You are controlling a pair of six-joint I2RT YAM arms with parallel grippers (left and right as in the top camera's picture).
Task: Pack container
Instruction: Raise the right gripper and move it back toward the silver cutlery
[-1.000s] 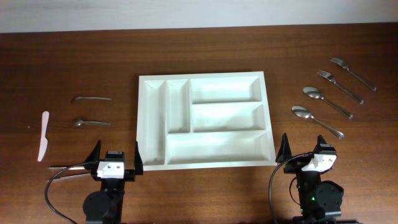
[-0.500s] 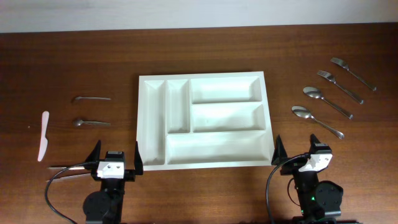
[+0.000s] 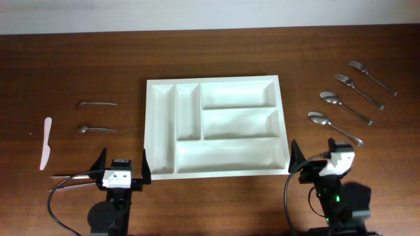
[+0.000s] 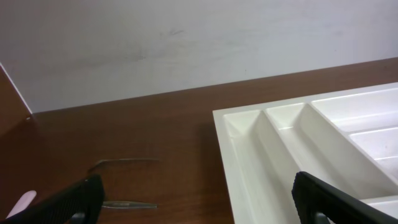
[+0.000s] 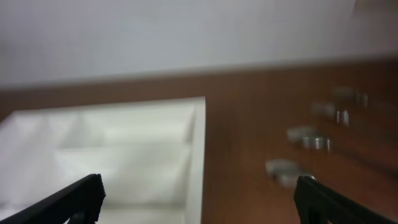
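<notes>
Reaching for the flat spoon at the container's three o'clock, the right gripper may slide it away. Its fingers are spread and empty, and so are the left gripper's.

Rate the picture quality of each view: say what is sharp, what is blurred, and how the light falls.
Overhead: sharp and evenly lit, the white container bright but not glaring, with only soft shading along its walls. Left wrist: sharp, soft light, no harsh shadows. Right wrist: blurred throughout, the cutlery reduced to grey smudges.
</notes>
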